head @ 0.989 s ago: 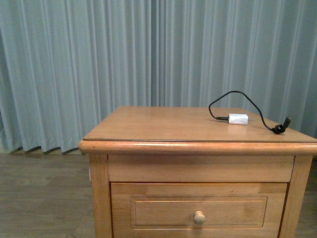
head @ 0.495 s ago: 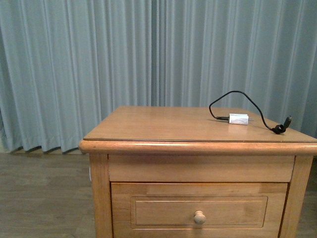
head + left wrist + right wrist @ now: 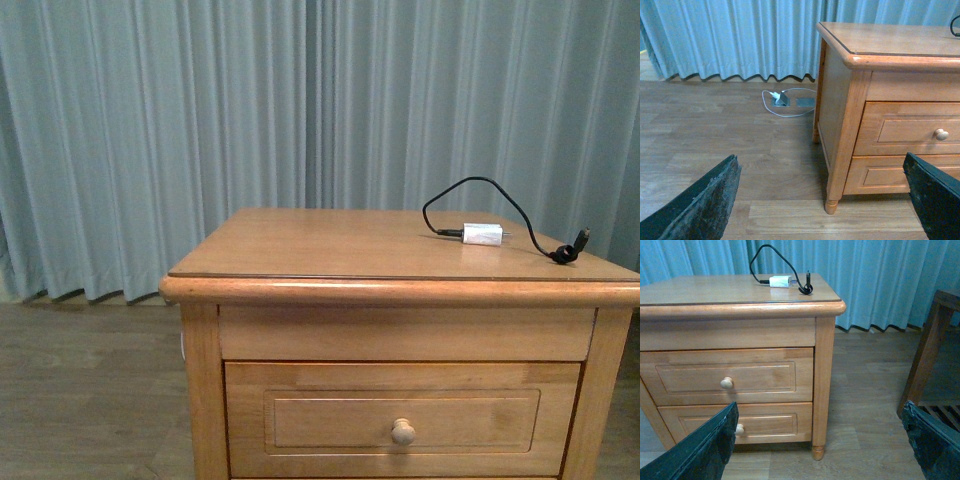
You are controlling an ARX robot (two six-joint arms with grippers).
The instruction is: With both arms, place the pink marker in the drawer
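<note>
The pink marker is out of view in every picture. The drawer (image 3: 320,420) is the top one of a honey-coloured nightstand and stands shut, with a small round knob (image 3: 403,432). It also shows shut in the left wrist view (image 3: 905,131) and the right wrist view (image 3: 760,377). My left gripper (image 3: 821,158) hangs open low above the floor, off the nightstand's left front corner, holding nothing. Off the right front corner my right gripper (image 3: 821,405) is open and empty too. Neither arm shows in the front view.
A white charger block (image 3: 482,235) with a black cable lies at the back right of the nightstand top (image 3: 330,245). A second drawer (image 3: 765,424) sits below the first. Dark wooden furniture (image 3: 932,345) stands to the right. A floor socket with a white cable (image 3: 782,98) lies left of the nightstand.
The front view has shifted slightly, so the nightstand top looks flatter and the charger sits a little higher in the picture. Nothing on the nightstand has moved.
</note>
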